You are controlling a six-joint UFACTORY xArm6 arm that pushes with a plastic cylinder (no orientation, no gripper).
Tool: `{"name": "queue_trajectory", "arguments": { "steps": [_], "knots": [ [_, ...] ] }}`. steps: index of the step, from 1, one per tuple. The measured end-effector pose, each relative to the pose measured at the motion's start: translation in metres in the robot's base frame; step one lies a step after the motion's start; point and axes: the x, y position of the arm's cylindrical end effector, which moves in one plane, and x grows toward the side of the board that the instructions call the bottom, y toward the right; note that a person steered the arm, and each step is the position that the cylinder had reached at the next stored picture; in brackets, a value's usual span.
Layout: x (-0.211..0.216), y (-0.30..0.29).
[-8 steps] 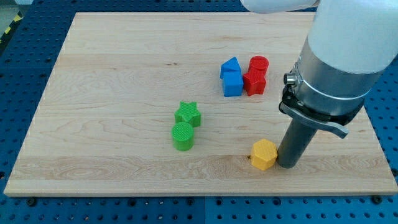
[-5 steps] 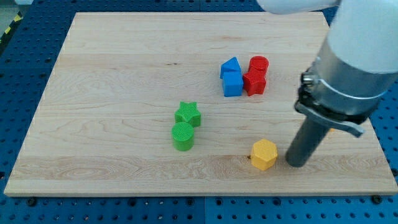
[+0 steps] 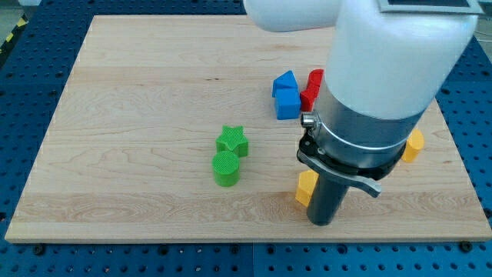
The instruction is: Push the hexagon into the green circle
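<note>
The yellow hexagon point(image 3: 305, 188) lies near the view's bottom, right of centre, half hidden behind my rod. My tip point(image 3: 320, 221) rests on the board just right of and below the hexagon, touching or nearly touching it. The green circle point(image 3: 226, 168) stands to the hexagon's left, about a hundred pixels away, with the green star point(image 3: 232, 141) touching it from above.
Two blue blocks point(image 3: 286, 95) and two red blocks point(image 3: 310, 88), partly hidden by the arm, sit at the upper right of centre. Another yellow block point(image 3: 414, 145) peeks out at the arm's right. The board's bottom edge point(image 3: 231, 240) is close below my tip.
My tip swung from the hexagon's right side leftward to just beside it. The hexagon has slid a little to the left. The arm now hides most of the red blocks.
</note>
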Motion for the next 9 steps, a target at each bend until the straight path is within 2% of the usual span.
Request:
{"name": "queue_trajectory", "arguments": {
  "steps": [1,3,4,7,8,9],
  "knots": [
    [-0.017,0.012],
    [-0.017,0.023],
    [-0.017,0.053],
    [-0.025,0.028],
    [-0.037,0.047],
    [-0.041,0.041]
  ]
}}
